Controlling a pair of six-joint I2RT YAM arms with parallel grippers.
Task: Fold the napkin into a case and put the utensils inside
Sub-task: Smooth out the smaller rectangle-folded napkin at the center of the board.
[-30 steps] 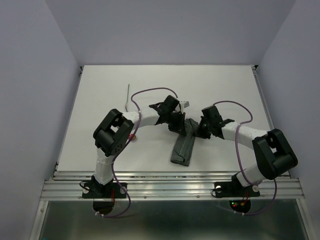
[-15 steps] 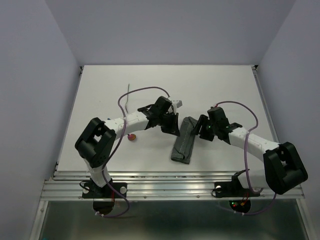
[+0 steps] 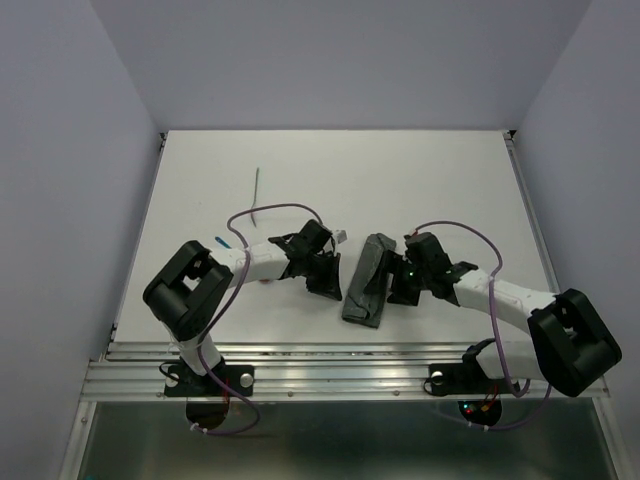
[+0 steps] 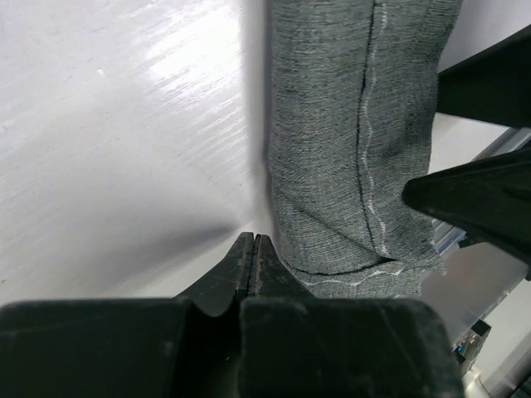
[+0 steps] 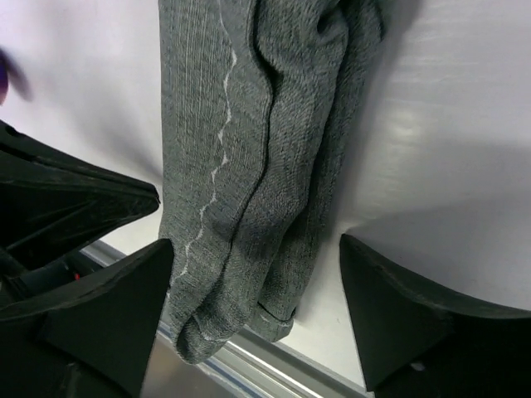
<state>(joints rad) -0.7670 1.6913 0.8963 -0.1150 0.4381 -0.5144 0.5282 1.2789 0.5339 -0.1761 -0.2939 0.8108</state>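
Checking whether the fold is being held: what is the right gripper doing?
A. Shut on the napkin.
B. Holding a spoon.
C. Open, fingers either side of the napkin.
C: the right gripper stands wide open, the napkin lying on the table between its fingers, unpinched.

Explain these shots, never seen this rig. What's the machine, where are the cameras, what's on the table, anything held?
Two robot arms bolted to the near edge of a table. The wide picture looks down from above and behind; the other two come from wrist cameras, so the black shapes at the bottom are each arm's own fingers, those at the side the other arm's. A dark grey napkin, folded into a narrow strip, lies between the arms; a thin grey stick lies farther back, left. The left gripper is shut beside the cloth, the right gripper open over it. Neither holds anything.
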